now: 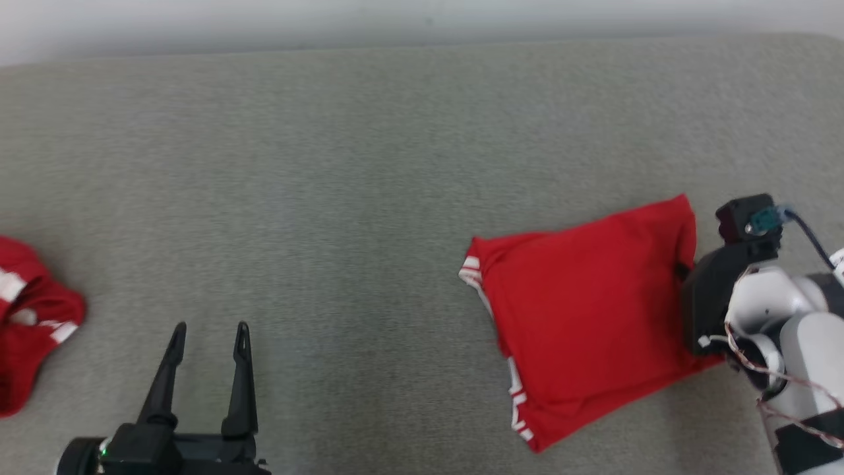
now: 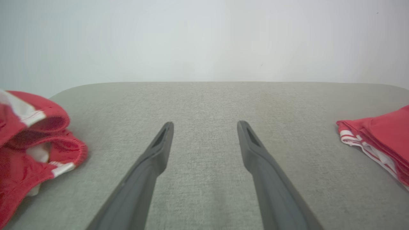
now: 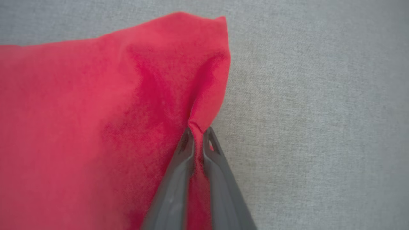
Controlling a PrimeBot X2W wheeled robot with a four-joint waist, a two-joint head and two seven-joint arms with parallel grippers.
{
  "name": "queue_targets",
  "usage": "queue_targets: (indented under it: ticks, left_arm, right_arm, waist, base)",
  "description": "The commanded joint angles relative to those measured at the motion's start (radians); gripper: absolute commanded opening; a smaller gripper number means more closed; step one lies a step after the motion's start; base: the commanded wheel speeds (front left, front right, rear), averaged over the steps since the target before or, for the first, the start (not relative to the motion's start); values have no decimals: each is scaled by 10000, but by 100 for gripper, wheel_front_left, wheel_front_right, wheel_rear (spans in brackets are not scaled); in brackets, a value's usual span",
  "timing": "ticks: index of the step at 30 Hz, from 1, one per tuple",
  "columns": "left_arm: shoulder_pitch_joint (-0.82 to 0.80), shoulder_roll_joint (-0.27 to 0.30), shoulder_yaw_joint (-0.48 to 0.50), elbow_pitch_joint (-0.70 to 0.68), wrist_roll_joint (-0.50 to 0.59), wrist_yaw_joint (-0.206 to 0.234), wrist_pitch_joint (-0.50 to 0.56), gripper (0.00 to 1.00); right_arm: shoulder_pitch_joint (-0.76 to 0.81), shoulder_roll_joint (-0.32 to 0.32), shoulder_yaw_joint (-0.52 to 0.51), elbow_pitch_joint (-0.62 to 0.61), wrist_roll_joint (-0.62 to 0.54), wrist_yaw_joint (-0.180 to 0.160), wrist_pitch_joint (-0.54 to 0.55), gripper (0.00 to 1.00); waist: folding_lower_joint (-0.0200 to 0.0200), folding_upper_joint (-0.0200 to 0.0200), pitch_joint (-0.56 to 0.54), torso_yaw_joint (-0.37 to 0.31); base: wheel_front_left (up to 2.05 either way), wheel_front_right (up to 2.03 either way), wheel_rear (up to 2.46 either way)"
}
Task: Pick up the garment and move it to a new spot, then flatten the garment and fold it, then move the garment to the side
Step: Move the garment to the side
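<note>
- Task item: folded red garment [image 1: 587, 310] lies on the R side of the grey table [image 1: 369, 132], with white-striped trim along its L edge, facing table centre.
- R gripper [image 3: 198, 131] is at the garment's R edge, near the far corner. Its fingers are pressed nearly together w/ a pinch of red cloth caught between the tips.
- From that pinch a raised ridge of fabric runs up to the corner. The rest of the garment spreads flat to the L of the fingers in my R wrist cam.
- Head cam: R wrist sits over the garment's R edge, fingertips hidden there.
- L gripper [image 1: 211, 326] is low L, fingers spread wide, nothing between them, well apart from the folded garment.
- Crumpled red garment [image 1: 33, 316] w/ white bands is at the table's L edge, beside the L gripper, not touching.
</note>
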Motion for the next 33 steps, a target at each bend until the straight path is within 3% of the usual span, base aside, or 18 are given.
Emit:
queue_targets:
  ticks: [1, 5, 18, 24, 33]
  left_arm:
    - [-243, 168, 48, -207, 145, -47, -29, 100]
    - [-578, 485, 85, -710, 324, -135, -29, 100]
    - [-888, 1284, 143, -1879, 556, -221, -31, 100]
    - [-871, 1491, 107, -2038, 590, -225, -29, 100]
    - [-903, 1604, -41, -1897, 529, -231, 6, 100]
  right_arm:
    - [-505, -173, 158, 255, -64, -24, -289, 0]
    - [-1451, -527, 337, 1002, -222, -24, -984, 0]
    - [-3294, -1684, 82, 2902, -1029, -24, -3414, 0]
    - [-3953, -1930, -67, 3507, -1275, -24, -5048, 0]
    - [-4434, -1969, -296, 4024, -1951, -24, -6475, 0]
  waist:
    - [-1, -1, 1051, -1279]
    - [-1, -1, 1709, -1938]
    - [-1, -1, 3003, -3039]
    - [-1, -1, 3339, -3328]
    - [-1, -1, 3531, -3400]
  base:
    - [0, 0, 0]
    - [0, 0, 0]
    - [0, 0, 0]
    - [0, 0, 0]
    - [0, 0, 0]
